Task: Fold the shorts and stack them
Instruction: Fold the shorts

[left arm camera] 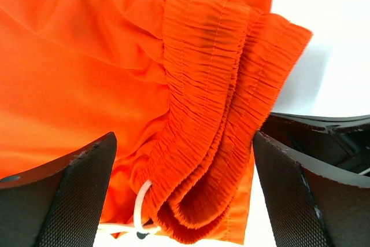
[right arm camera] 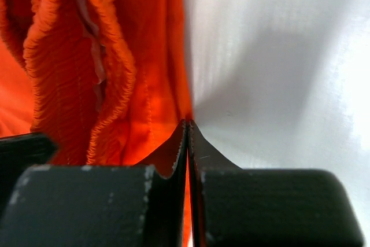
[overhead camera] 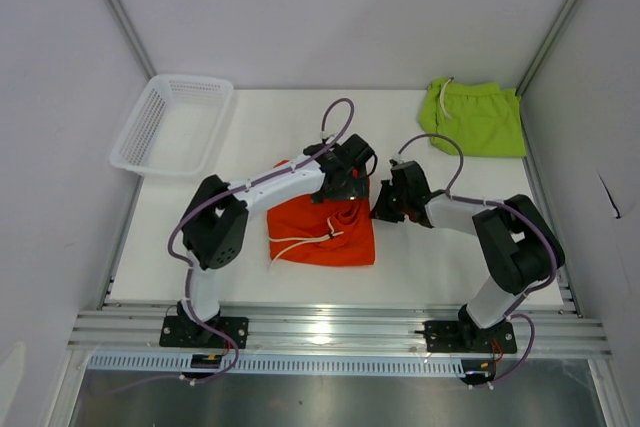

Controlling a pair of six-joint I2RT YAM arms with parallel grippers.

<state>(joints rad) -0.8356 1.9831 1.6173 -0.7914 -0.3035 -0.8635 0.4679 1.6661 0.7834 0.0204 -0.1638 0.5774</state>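
1. Lying in a rough rectangle at the centre of the top external view, the orange shorts are recorded on the white table, with a white drawstring exposed across their lower left. The lime green shorts are placed at the upper right, well apart. A white mesh basket is set at the upper left. The left gripper is held over the orange pair's upper edge, and the right gripper is seen just beside their upper right corner.
2. Left wrist view: the fingers are spread wide and released at the lower corners, with the gathered orange waistband lying between them.
3. Right wrist view: the jaws are clenched together at frame centre, with their tips at the edge of the orange cloth. Whether any cloth is pinched cannot be told.
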